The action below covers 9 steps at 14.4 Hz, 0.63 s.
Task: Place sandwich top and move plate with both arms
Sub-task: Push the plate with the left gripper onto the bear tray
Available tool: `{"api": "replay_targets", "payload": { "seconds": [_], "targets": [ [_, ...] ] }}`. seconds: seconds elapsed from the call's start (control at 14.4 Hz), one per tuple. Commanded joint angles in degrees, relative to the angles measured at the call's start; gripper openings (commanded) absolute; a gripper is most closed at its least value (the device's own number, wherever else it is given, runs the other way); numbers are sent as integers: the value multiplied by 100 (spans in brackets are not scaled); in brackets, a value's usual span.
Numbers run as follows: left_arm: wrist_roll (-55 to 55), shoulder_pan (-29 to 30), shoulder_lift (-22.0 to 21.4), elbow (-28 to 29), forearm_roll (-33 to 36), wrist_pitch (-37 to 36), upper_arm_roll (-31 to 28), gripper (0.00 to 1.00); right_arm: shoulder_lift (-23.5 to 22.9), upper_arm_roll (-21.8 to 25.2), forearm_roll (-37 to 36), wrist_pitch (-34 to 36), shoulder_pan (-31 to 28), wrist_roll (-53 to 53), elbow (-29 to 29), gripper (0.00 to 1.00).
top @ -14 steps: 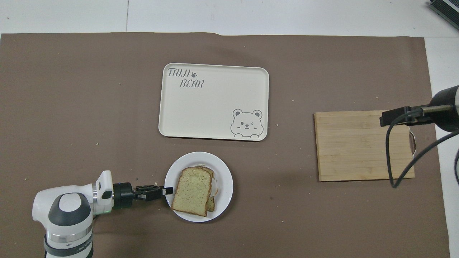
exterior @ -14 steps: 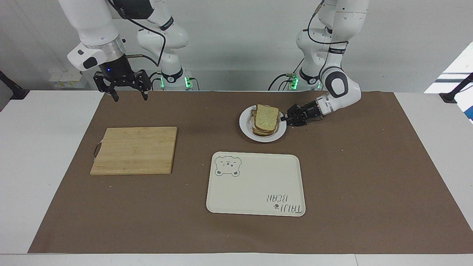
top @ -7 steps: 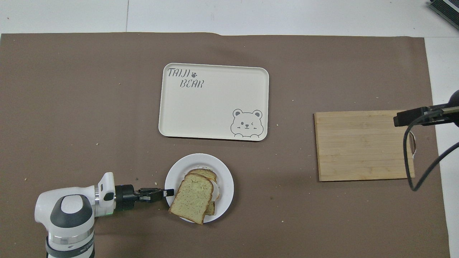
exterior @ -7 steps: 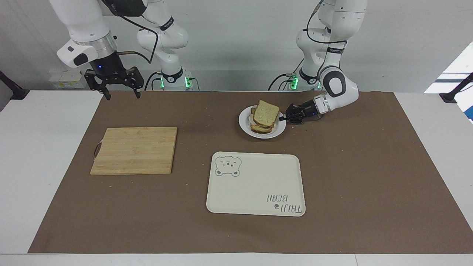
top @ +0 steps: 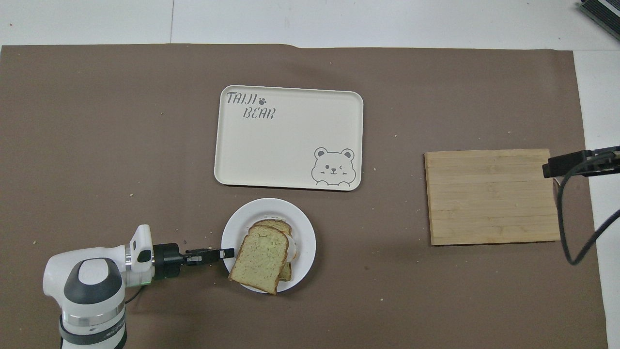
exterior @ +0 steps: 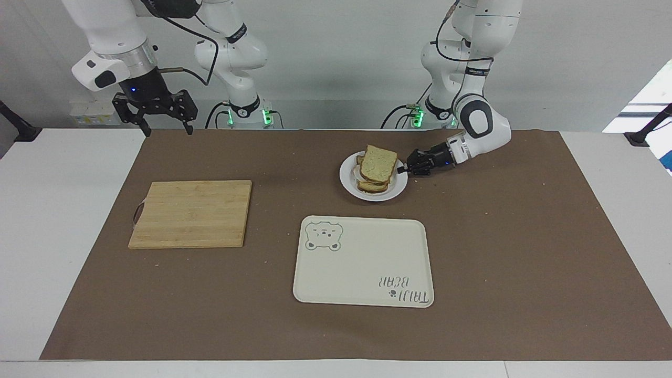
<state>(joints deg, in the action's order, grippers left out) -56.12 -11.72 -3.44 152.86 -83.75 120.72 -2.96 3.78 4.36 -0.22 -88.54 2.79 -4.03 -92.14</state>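
On the tray [top: 288,145] reads "TAIJI BEAR"; left claw [exterior: 403,169] pinches the plate [exterior: 349,184] rim, right claw [exterior: 164,129] spread.

I see a cream bear-print tray [exterior: 362,262] lying flat mid-table on the brown mat [exterior: 525,252]. Toward my right arm's end a wooden cutting board [exterior: 191,213] lies flat, well apart from the tray.
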Motion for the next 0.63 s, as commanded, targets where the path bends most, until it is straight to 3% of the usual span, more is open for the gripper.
{"api": "replay_targets", "payload": {
  "seconds": [0.0, 0.56],
  "targets": [
    [610, -77, -69, -466, -19, -109, -47, 0, -1, -76, -128, 153, -51, -142, 91, 100],
    [1375, -156, 1335, -2654, -54, 214, 23, 0, 44, -102, -145, 109, 11, -151, 47, 100]
  ]
}}
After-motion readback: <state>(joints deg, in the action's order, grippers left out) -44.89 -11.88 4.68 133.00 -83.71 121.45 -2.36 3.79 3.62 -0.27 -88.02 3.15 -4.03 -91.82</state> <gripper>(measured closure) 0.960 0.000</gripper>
